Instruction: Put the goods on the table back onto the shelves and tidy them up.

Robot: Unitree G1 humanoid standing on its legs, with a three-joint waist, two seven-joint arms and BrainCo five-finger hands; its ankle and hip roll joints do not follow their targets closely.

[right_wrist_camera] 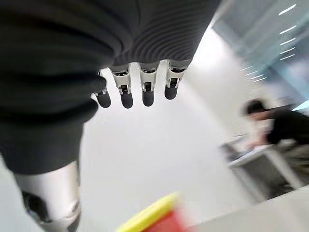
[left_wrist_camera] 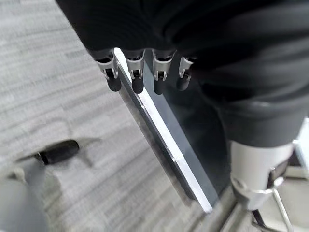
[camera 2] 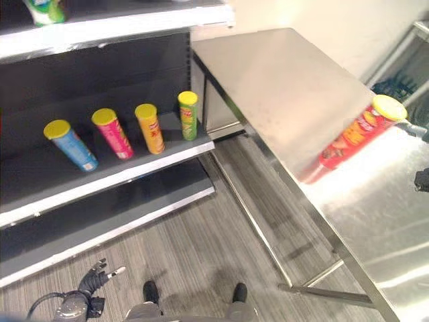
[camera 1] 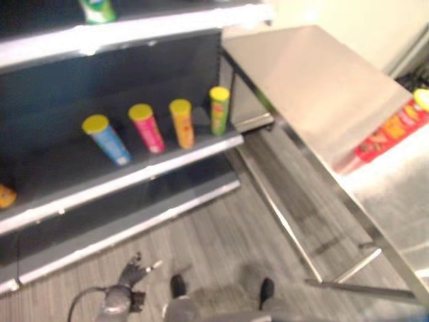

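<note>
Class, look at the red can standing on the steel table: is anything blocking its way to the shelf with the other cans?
Nothing visible does. The red can stands alone on the table; the shelf has free space beside the four cans.

A green can point(camera 1: 98, 9) on the upper shelf point(camera 1: 134, 30) is cut off by the picture's top edge, and an orange item point(camera 1: 5, 196) on the middle shelf is cut by the left edge. In the right wrist view the red can point(right_wrist_camera: 155, 218) with its yellow lid is blurred and runs off the bottom edge. A person point(right_wrist_camera: 280, 126) in the background there is too blurred to make out.
</note>
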